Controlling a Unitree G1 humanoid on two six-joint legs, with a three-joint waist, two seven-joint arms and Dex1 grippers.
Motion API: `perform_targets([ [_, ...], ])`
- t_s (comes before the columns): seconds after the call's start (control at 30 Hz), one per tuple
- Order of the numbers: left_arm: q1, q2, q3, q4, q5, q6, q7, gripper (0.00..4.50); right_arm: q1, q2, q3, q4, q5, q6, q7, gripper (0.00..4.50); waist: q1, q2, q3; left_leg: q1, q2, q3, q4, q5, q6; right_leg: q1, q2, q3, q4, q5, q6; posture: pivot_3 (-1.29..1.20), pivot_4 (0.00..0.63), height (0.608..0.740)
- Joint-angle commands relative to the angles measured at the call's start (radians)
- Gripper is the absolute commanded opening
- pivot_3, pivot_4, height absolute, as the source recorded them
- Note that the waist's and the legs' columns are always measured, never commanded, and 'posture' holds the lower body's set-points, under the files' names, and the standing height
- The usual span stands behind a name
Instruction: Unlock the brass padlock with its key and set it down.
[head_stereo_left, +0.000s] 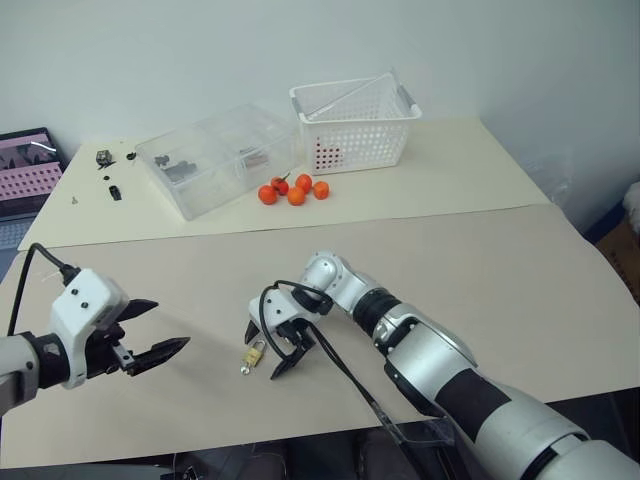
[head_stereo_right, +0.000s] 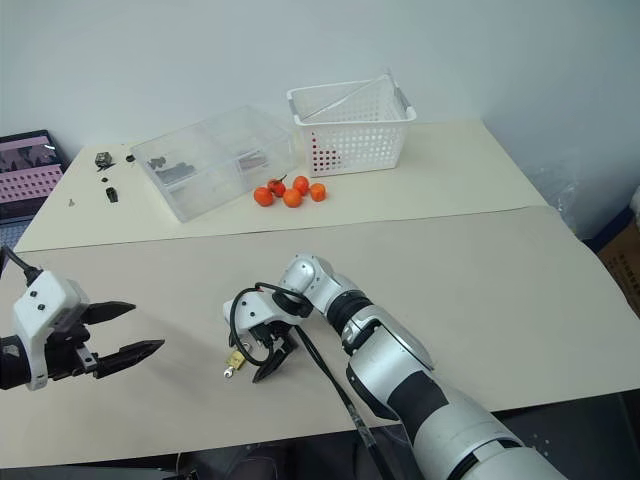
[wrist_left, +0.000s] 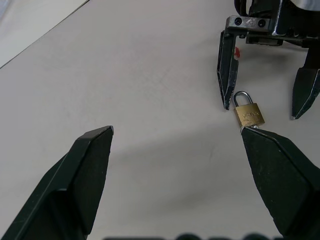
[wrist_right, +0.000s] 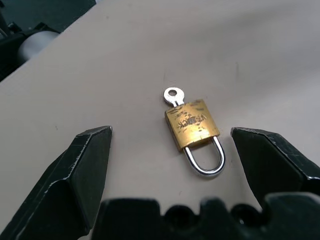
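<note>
The brass padlock lies flat on the beige table, near its front edge, with the key sticking out of the bottom of its body and the silver shackle closed into the body at both ends. The right gripper hangs just above it, fingers pointing down and spread wide to either side of the lock, touching neither the padlock nor the key; nothing is held between them. In the left wrist view one of those fingertips stands just beside the shackle's curve. The left gripper hovers off to the robot's left, well apart from the lock, its fingers also spread open and empty, aimed toward the padlock. Farther back on the table sit a clear plastic compartment box, a white perforated basket and a cluster of small orange fruits between them.
</note>
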Motion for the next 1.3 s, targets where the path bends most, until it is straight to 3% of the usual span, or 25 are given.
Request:
perform_targets([
  [0.03, 0.000, 0.001, 0.039, -0.031, -0.012, 0.006, 0.011, 4.34, -0.047, 0.061, -0.033, 0.000, -0.004, -0.016, -0.017, 4.50, 0.000, 0.000, 0.000, 0.000, 0.001, 0.001, 0.000, 0.000, 0.000, 0.000, 0.001, 0.000, 0.000, 0.000, 0.000, 0.00, 0.150, 0.740],
  [0.07, 0.000, 0.001, 0.040, -0.032, -0.013, 0.007, 0.013, 4.34, -0.047, 0.063, -0.036, 0.001, -0.004, -0.015, -0.018, 4.50, 0.000, 0.000, 0.000, 0.001, 0.002, 0.001, 0.000, 0.000, -0.001, 0.000, 0.001, 0.000, 0.000, 0.000, 0.000, 0.00, 0.150, 0.740],
  [0.17, -0.003, 0.002, 0.034, -0.033, -0.017, 0.010, 0.020, 4.50, -0.047, 0.070, -0.045, 0.004, -0.004, -0.010, -0.017, 3.83, -0.001, 0.000, 0.000, 0.002, 0.004, 0.003, 0.000, -0.001, -0.001, 0.000, 0.002, 0.000, 0.000, 0.000, -0.001, 0.00, 0.150, 0.740],
  [0.23, -0.005, 0.003, 0.029, -0.034, -0.021, 0.012, 0.024, 4.50, -0.046, 0.072, -0.050, 0.004, -0.006, -0.010, -0.016, 3.01, 0.000, 0.000, 0.000, 0.003, 0.004, 0.006, 0.000, -0.002, -0.001, 0.000, 0.002, 0.000, 0.000, 0.000, -0.001, 0.00, 0.150, 0.740],
  [0.37, -0.015, 0.009, 0.015, -0.026, -0.024, 0.011, 0.028, 4.50, -0.043, 0.074, -0.057, 0.003, -0.011, -0.010, -0.013, 1.81, 0.000, 0.000, 0.000, 0.007, 0.006, 0.011, 0.000, -0.004, -0.001, 0.001, 0.002, 0.000, 0.000, 0.000, -0.002, 0.00, 0.150, 0.740],
  [0.5, -0.028, 0.015, -0.001, -0.017, -0.023, 0.007, 0.029, 4.50, -0.040, 0.069, -0.062, 0.002, -0.012, -0.010, -0.018, 0.21, -0.001, -0.001, 0.000, 0.008, 0.007, 0.015, 0.000, -0.006, 0.000, 0.000, 0.003, 0.000, 0.000, 0.001, -0.005, 0.00, 0.150, 0.740],
  [0.53, -0.036, 0.019, -0.010, -0.011, -0.021, 0.003, 0.028, 4.50, -0.039, 0.064, -0.062, 0.001, -0.014, -0.012, -0.022, 0.09, -0.001, -0.001, 0.000, 0.008, 0.008, 0.016, 0.000, -0.006, 0.000, 0.000, 0.003, 0.000, 0.000, 0.001, -0.005, 0.00, 0.150, 0.740],
  [1.07, -0.205, 0.083, -0.189, 0.133, 0.025, -0.076, -0.004, 4.50, -0.055, -0.032, -0.118, 0.001, -0.016, 0.050, -0.064, 0.09, 0.000, -0.002, -0.001, 0.008, 0.008, 0.017, 0.001, -0.006, 0.000, 0.000, 0.004, 0.000, 0.000, 0.002, -0.007, 0.00, 0.150, 0.740],
  [1.2, -0.236, 0.090, -0.226, 0.169, 0.038, -0.101, -0.025, 4.50, -0.071, -0.042, -0.170, -0.035, 0.031, 0.136, -0.011, 1.13, -0.001, -0.002, -0.001, 0.008, 0.008, 0.018, 0.001, -0.007, 0.001, 0.000, 0.003, 0.000, 0.000, 0.002, -0.007, 0.00, 0.150, 0.740],
  [1.3, -0.243, 0.097, -0.238, 0.200, 0.048, -0.130, -0.051, 4.50, -0.055, -0.054, -0.196, -0.102, 0.059, 0.191, 0.015, 2.34, -0.001, -0.002, -0.001, 0.008, 0.009, 0.018, 0.001, -0.007, 0.001, -0.001, 0.004, 0.000, 0.000, 0.002, -0.007, 0.00, 0.150, 0.740],
])
